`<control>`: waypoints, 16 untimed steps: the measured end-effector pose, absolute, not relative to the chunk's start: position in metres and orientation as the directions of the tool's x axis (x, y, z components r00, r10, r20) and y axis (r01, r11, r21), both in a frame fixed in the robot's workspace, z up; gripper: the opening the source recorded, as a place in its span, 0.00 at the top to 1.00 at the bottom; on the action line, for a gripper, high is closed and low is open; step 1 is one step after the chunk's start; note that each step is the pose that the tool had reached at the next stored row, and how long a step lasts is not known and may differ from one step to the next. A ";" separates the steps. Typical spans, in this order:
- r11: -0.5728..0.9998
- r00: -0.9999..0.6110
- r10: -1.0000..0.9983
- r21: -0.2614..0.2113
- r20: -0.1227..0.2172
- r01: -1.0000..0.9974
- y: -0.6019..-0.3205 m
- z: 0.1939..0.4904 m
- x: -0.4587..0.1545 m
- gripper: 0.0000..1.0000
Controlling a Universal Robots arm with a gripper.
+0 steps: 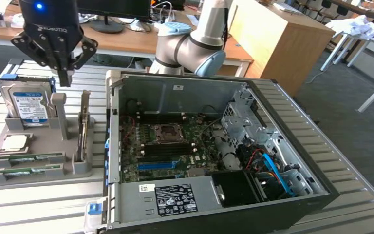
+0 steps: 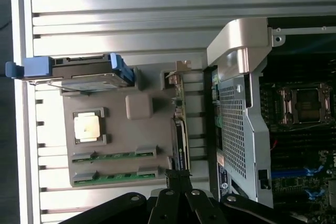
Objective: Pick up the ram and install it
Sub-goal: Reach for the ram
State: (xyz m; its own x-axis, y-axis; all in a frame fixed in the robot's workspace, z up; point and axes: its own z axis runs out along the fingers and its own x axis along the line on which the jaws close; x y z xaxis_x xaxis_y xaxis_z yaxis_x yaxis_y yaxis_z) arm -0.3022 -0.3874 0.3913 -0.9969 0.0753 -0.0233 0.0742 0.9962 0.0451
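Exterior view: the ram [image 1: 29,157], a slim green circuit-board stick, lies with its twin [image 1: 26,170] in the grey plastic holder tray [image 1: 44,141], below the black pincer [image 1: 64,80]; fingers pressed together, empty; approach stage, I judge; grasping calls for parting them.

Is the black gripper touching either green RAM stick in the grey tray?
Apart. The exterior view shows the black gripper above the grey tray, clear of both green RAM sticks.
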 end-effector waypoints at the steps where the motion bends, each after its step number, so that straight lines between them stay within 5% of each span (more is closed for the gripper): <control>1: 0.996 -0.997 0.075 0.045 -0.023 0.074 -0.387 0.391 -0.304 0.90; 16: 0.996 -0.997 0.075 0.045 -0.023 0.074 -0.385 0.390 -0.332 0.90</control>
